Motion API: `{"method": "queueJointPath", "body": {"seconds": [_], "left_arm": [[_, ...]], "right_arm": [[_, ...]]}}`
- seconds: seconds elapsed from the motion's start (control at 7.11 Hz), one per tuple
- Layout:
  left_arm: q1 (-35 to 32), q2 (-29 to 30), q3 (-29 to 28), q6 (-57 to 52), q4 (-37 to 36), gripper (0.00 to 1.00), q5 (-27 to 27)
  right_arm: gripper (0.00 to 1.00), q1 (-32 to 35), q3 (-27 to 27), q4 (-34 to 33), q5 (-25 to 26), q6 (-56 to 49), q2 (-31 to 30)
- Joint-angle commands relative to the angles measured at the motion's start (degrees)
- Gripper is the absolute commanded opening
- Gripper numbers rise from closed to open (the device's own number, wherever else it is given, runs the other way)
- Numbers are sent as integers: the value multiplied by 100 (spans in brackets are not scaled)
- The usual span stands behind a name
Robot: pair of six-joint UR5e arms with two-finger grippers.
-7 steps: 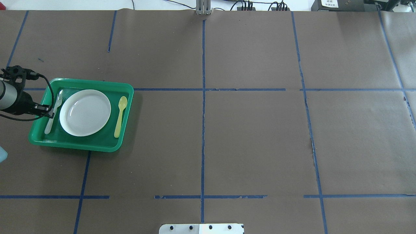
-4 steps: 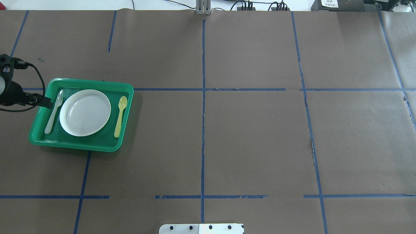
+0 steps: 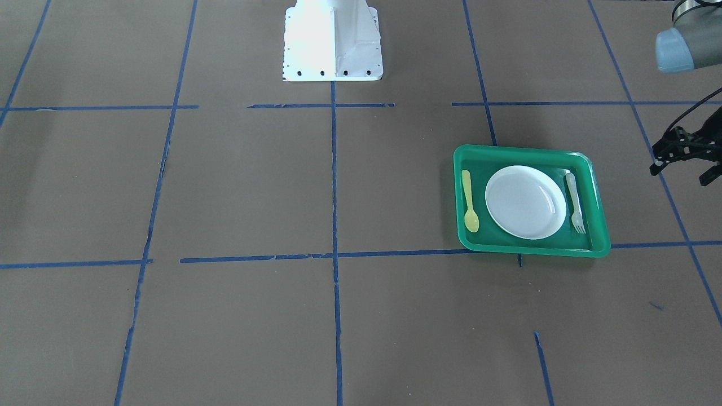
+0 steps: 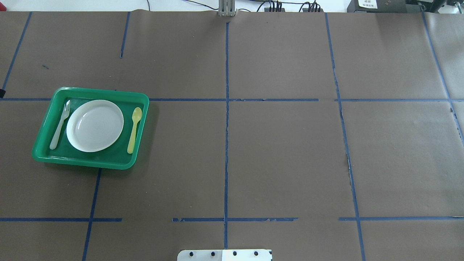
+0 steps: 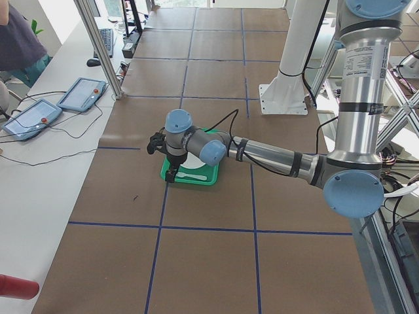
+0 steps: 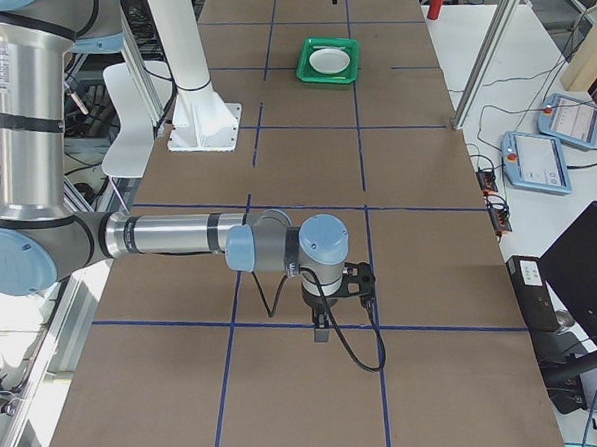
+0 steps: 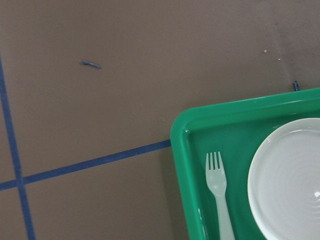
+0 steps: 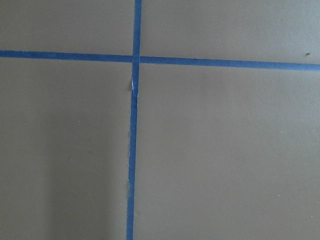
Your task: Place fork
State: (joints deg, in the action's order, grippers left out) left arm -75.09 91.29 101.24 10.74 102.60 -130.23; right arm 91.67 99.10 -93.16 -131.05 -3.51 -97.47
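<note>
tally on the table. green tray (image 4: 90,165): one. white plate (image 4: 95,125): one. fork (image 4: 59,125): one, pale plastic. yellow spoon (image 4: 134,130): one. robot arms: two, the left arm (image 5: 275,156) and the right arm (image 6: 169,235). white mounting base (image 4: 224,255): one.

The near arm (image 5: 275,157) reaches left across the brown table (image 5: 209,261), its gripper (image 5: 162,159) hanging near the green tray (image 5: 196,182). The wrist hides most of the tray, and only a sliver of white plate (image 5: 193,175) shows. A white pedestal (image 5: 283,98) stands farther off. Two tablets (image 5: 82,95) lie on the left bench (image 5: 39,170).
</note>
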Motion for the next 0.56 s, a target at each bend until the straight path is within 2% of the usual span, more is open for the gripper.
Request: {"method": "queueJointPath", "body": {"seconds": [0.0,0.28,0.42], "left_arm": [[-758,30,80,-844,-1195,100,-29],[-1541,-180,-147,-1221,-1304,100,-159],[-1814,-547,-218,-1955,-1295,100,-500]], "right_arm": [[100,0,4,0,0,-1,0],[100,0,4,0,0,-1,0],[100,0,4,0,0,-1,0]]}}
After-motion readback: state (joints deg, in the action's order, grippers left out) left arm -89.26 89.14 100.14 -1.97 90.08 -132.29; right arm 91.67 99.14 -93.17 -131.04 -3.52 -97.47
